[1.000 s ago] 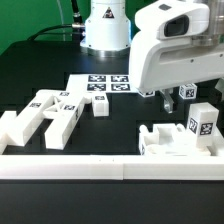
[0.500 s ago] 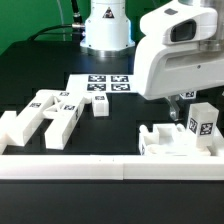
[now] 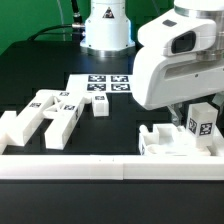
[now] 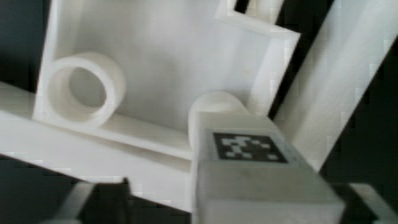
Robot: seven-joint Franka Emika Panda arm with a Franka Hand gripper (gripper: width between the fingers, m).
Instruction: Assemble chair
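**End effector low over the half-built chair's tagged bar**

The chair (image 3: pixel 172 141) is in pieces on the black desk (image 3: pixel 120 130). Its partly built group, low and blocky with a tagged bar (image 3: pixel 204 121) upright at one end, sits to the exterior view's right of the marker board (image 3: pixel 105 85) and nearer the camera. The loose pieces (image 3: pixel 50 112) lie to the exterior view's left of that board.

The end effector (image 3: pixel 186 113) hangs just over the built group, mostly hidden by the wrist housing. Its fingers are still spread, not yet pinching the bar. The wrist view shows the bar close against a slab (image 4: pixel 169 70) with a round hole.

The parts look stiff, light and smooth, so probably slippery. The bar is best taken squarely across its two flat side faces, with a gentle squeeze so the slab is not dragged along.
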